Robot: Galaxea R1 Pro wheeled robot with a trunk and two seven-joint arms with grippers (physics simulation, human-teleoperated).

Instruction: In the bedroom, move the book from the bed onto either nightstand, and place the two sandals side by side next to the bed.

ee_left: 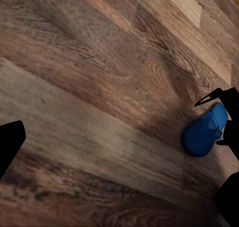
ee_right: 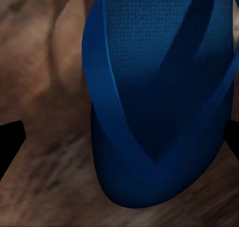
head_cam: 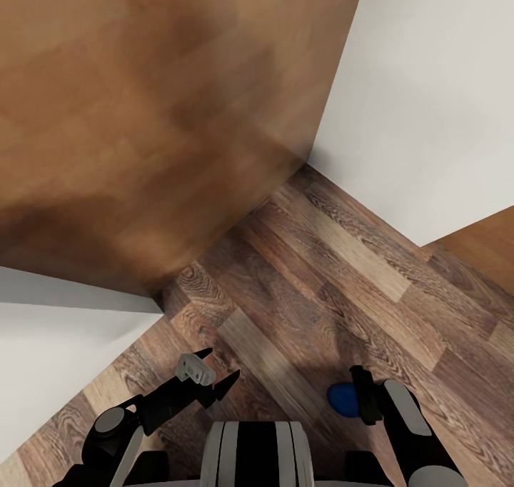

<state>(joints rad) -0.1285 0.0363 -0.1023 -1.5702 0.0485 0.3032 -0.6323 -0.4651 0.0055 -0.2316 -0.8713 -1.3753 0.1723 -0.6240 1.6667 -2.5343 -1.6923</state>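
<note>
Against the brown wood-plank floor (head_cam: pixel 343 273), a bright blue rounded-toe sandal (head_cam: pixel 343 398) is between the right gripper's wide-open fingers; the left gripper's (head_cam: pixel 218 373) fingers are spread, empty.

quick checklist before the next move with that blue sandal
1. Sandal held: not ok; the blue sandal sits at the right gripper, between its finger tips in the right wrist view. Firm clamp: not ok, the fingers are wide open.
2. Sandal off the floor: cannot tell; its toe shows against the wood-plank floor.
3. Left gripper free: ok, open and holding nothing.
4. Bed in sight for placement: not ok; ahead are white walls and a brown wooden panel.
5. Second sandal located: not ok, just one is in view.
6. Path ahead: cannot tell; the floor between the walls is narrow.
</note>
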